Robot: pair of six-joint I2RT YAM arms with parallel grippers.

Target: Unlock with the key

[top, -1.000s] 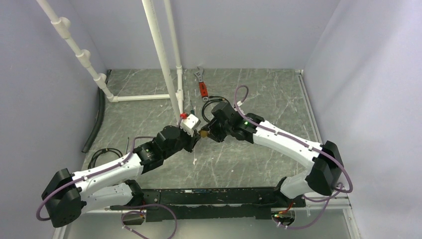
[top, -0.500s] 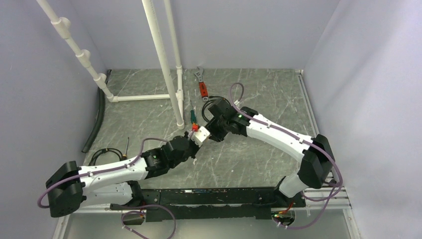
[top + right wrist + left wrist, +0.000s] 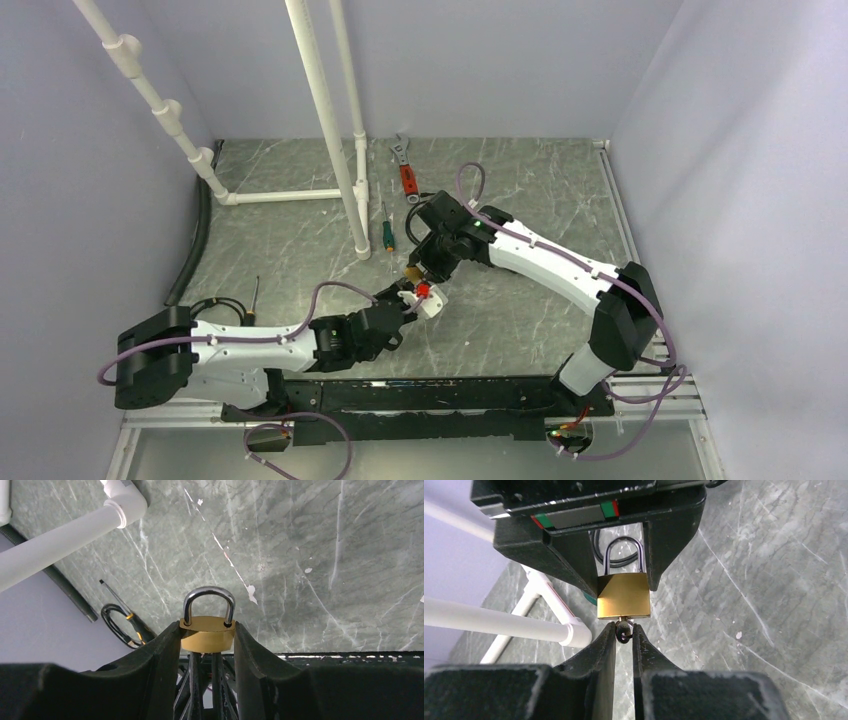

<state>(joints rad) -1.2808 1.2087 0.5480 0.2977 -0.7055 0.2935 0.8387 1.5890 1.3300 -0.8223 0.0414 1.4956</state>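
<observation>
Midair, right end effector [image 3: 206,628] clamps one padlock [image 3: 624,596]; left end effector [image 3: 624,630] pinches one key [image 3: 624,626].

Right pincer [image 3: 207,636] around padlock [image 3: 623,596], key [image 3: 624,629] in left pincer [image 3: 624,636] at padlock's base

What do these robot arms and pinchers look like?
Left arm and right arm: white tubular shells between black joints, each trailed by a looping purple cable. Fingers are tapered black wedges. The right wrist shows a green light and red-and-green marks.
</observation>
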